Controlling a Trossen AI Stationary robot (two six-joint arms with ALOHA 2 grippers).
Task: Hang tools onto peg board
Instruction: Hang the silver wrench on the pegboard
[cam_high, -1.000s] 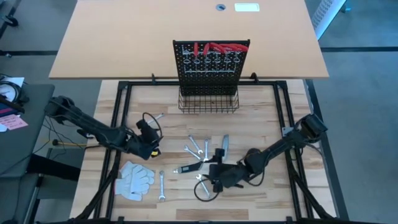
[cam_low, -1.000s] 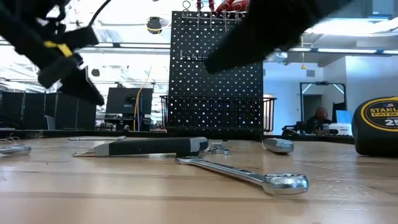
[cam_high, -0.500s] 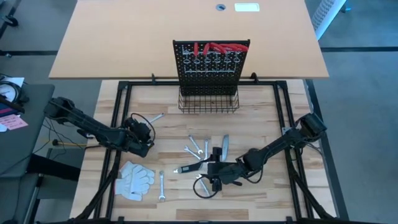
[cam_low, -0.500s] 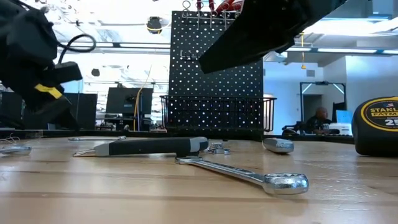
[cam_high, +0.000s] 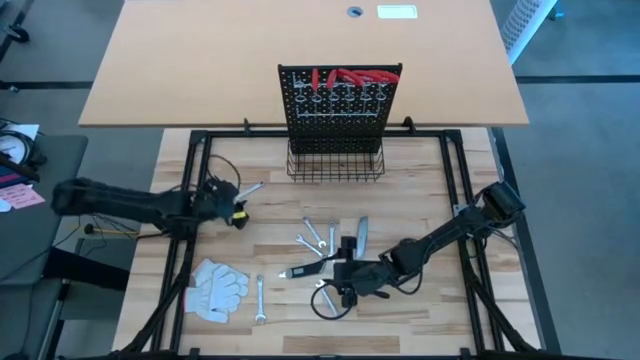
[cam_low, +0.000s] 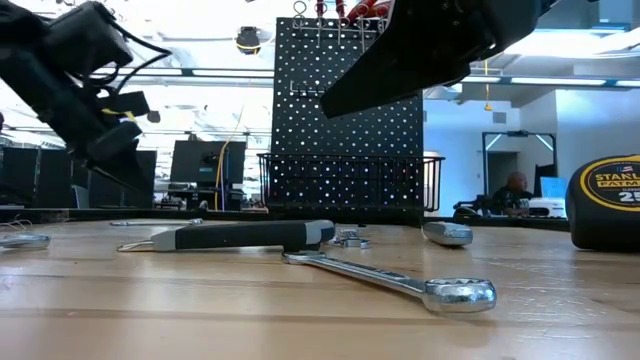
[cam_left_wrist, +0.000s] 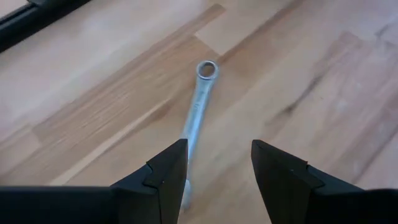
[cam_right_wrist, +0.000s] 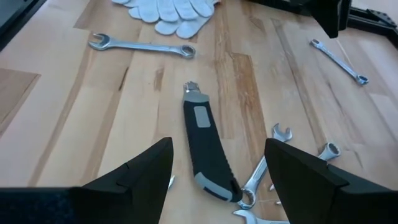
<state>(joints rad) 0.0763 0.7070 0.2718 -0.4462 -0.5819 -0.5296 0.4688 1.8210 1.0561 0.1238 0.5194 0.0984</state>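
Note:
The black peg board (cam_high: 338, 100) stands upright at the table's far side, with red-handled tools (cam_high: 345, 75) hung along its top and a wire basket (cam_high: 335, 165) at its base. My left gripper (cam_high: 238, 203) is open, low over the table. A silver wrench (cam_left_wrist: 198, 99) lies flat just ahead of its fingertips, also seen from above (cam_high: 250, 187). My right gripper (cam_high: 337, 277) is open and empty over the table's middle. A black-handled tool (cam_right_wrist: 208, 146) lies flat ahead of it, beside several silver wrenches (cam_high: 318, 235).
White work gloves (cam_high: 217, 288) lie at the near left, with a wrench (cam_high: 260, 298) beside them. A grey tool (cam_high: 362, 232) lies near the middle. A yellow-black tape measure (cam_low: 610, 200) and another wrench (cam_low: 400, 282) sit close to the near edge.
My left gripper has swung from near the gloves toward the table's far edge and now points at the lone wrench at the far left. My right gripper has shifted slightly toward the table's left.

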